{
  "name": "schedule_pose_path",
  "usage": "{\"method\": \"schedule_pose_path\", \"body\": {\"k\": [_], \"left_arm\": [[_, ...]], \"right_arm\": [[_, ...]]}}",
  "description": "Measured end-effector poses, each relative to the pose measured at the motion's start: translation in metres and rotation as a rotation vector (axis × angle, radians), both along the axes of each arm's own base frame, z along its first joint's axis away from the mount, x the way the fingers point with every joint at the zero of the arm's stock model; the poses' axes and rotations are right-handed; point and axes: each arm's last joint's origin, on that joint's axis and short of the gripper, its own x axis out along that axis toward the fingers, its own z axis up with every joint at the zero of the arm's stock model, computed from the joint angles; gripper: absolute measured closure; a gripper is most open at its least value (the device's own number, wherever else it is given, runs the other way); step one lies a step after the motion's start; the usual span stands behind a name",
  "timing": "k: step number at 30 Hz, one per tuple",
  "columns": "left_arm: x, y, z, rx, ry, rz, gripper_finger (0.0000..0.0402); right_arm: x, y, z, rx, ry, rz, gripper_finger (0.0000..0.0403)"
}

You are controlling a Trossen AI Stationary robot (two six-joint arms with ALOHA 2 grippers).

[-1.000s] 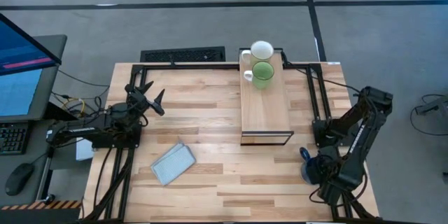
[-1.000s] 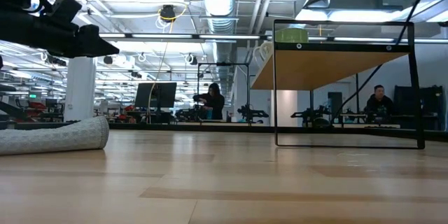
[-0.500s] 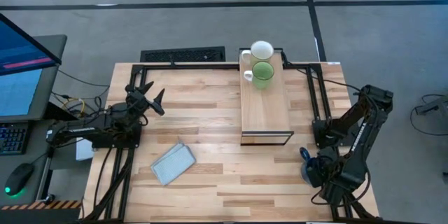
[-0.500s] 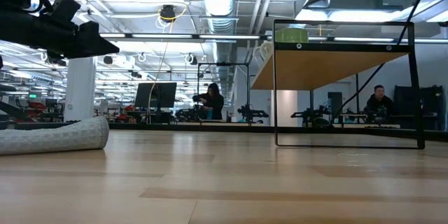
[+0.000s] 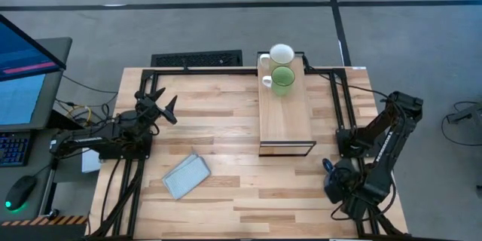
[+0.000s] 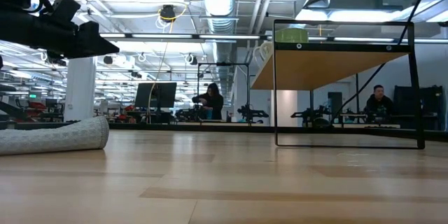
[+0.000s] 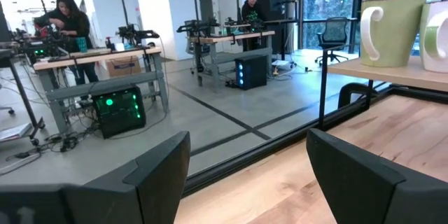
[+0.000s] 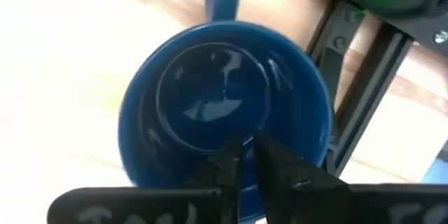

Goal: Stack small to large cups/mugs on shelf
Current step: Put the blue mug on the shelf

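1. Blue mug (image 8: 224,105) is below your right gripper (image 8: 246,155), fingers nearly together and not yet holding it, at the table's (image 5: 226,203) right front corner.
2. Your right arm folds down over it.
3. Your left gripper (image 5: 167,110) hangs spread wide at the left edge.
4. White mug (image 5: 281,53) and green mug (image 5: 283,80) sit touching on the shelf's (image 5: 285,120) far end.

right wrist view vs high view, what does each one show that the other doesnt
Only the right wrist view shows inside the dark blue mug: it is empty, with the right gripper above it, fingers close together. Only the high view shows the white mug and green mug on the shelf, the folded cloth, and the left gripper open. Both show the slatted table.
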Motion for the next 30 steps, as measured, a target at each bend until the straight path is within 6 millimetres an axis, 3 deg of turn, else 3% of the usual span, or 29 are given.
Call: {"method": "schedule_pose_path", "body": {"k": [13, 30], "left_arm": [[0.0, 0.0, 0.0, 0.0, 0.0, 0.0, 0.0124], [-0.0001, 0.0, 0.0003, 0.001, 0.0, 0.001, 0.0124]], "right_arm": [[0.004, 0.0064, -0.0008, 0.074, -0.028, 0.025, 0.0343], [-0.0017, 0.0052, -0.0003, 0.065, 0.058, -0.1, 0.0335]]}}
